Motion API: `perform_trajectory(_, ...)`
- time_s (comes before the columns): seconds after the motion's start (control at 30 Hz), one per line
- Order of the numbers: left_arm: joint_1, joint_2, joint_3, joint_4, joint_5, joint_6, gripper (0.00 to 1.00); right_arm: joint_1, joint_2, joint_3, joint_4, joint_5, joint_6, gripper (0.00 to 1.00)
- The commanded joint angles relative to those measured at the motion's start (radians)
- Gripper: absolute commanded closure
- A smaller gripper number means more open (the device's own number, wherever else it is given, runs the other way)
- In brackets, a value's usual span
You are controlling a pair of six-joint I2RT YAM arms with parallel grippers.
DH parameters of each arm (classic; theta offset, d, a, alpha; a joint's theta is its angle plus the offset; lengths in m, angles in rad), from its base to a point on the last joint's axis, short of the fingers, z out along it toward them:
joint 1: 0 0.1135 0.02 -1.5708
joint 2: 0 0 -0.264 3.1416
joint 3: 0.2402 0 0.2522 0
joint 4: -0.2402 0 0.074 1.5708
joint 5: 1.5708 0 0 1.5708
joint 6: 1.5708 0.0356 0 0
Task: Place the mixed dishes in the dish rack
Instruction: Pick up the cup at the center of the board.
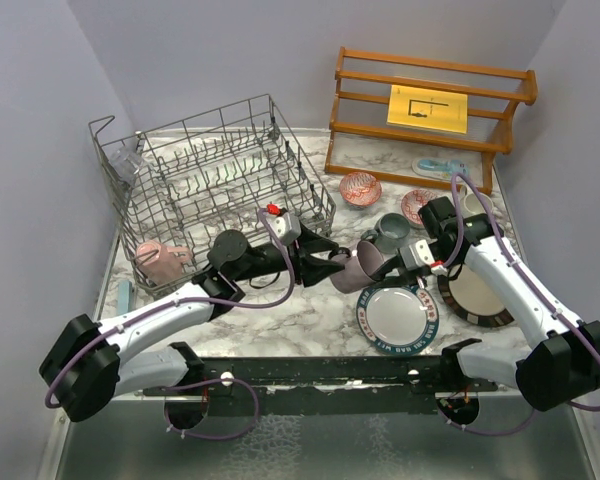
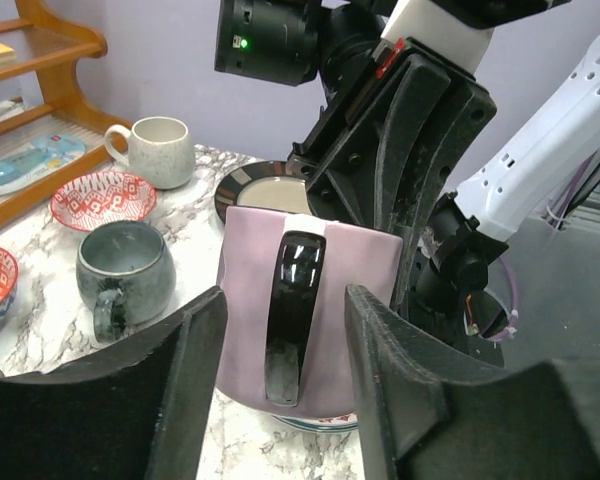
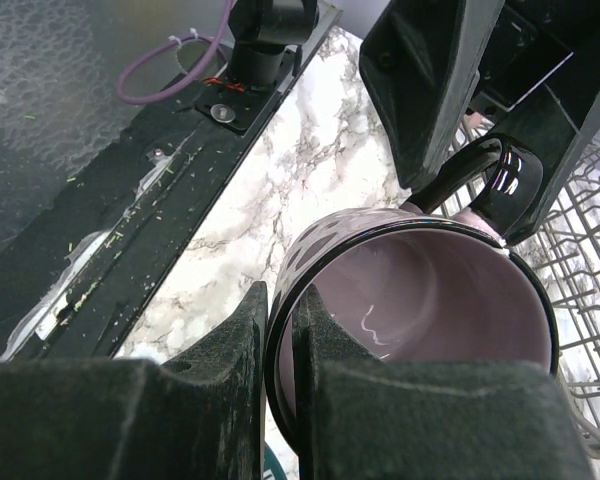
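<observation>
Inside the large grey wire dish rack (image 1: 310, 205) stand only a pink mug (image 1: 160, 260) and a clear glass (image 1: 128, 165); two small red-patterned bowls (image 1: 360, 188), a grey mug (image 1: 390, 232), a white mug (image 2: 160, 150), a blue-rimmed lettered plate (image 1: 395, 318) and a dark-rimmed beige plate (image 1: 475, 295) lie on the marble table (image 1: 300, 310), so most loading remains. Just right of the rack a mauve mug (image 1: 358, 268) hangs tilted above the table, the right gripper (image 3: 281, 340) pinched shut on its rim, while the left gripper (image 2: 285, 300) has its jaws partly open astride the mug's black handle (image 2: 288, 330), gripping nothing yet.
</observation>
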Motion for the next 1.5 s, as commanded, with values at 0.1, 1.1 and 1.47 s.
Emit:
perform_trajectory(0.1,0.009,0.039,0.043,0.038,0.102,-0.015,0.64,-0.005,-0.002,-0.001,-0.006,-0.107,-0.049,0.99)
perform_trajectory(1.1,0.086,-0.080,-0.006,-0.077,0.121,-0.014,1.00,-0.197,-0.088,-0.077,0.638,-0.126,0.922,0.23)
perform_trajectory(1.47,0.087,-0.072,0.057,-0.184,0.169,0.087,1.00,-0.198,0.083,-0.212,1.109,-0.053,1.677,0.19)
